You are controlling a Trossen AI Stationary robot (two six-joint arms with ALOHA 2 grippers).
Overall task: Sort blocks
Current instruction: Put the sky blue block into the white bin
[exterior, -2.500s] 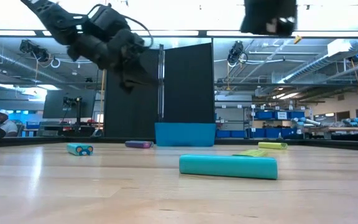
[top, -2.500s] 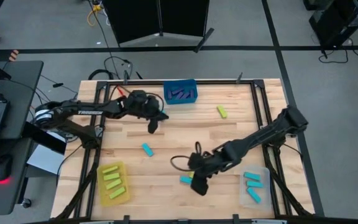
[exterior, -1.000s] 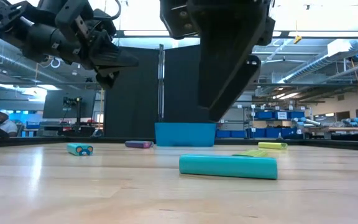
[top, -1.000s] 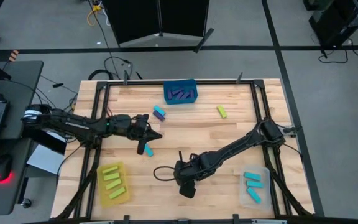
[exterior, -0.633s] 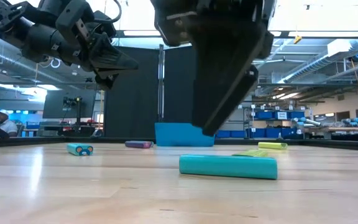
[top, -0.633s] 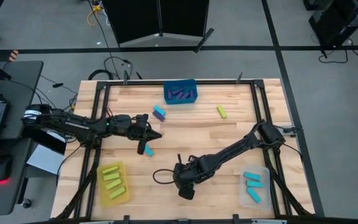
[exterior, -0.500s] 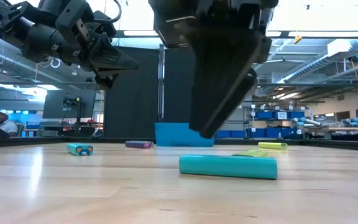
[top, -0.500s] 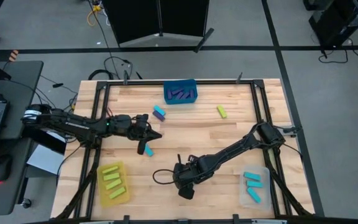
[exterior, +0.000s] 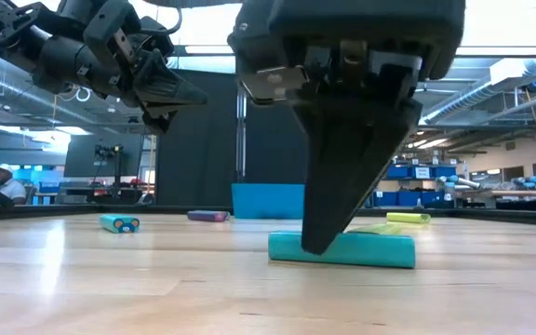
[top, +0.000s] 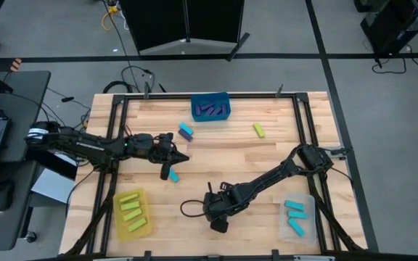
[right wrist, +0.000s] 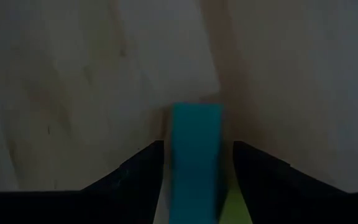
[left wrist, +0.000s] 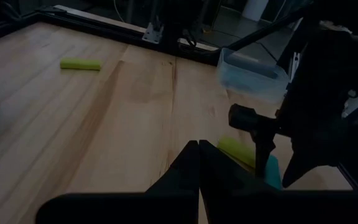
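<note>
Pickup step: I have the right gripper (right wrist: 194, 180) open astride the small cyan oblong block (right wrist: 195, 146); next, close. Left gripper (top: 171, 168) waits shut.

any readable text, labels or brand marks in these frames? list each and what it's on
No text can be read with confidence.
Left arm: a pale mark runs along the link in the high view, too small to read.
Blocks, bins, table: no visible lettering.
Room behind the table in the low view: no sign or label legible.
</note>
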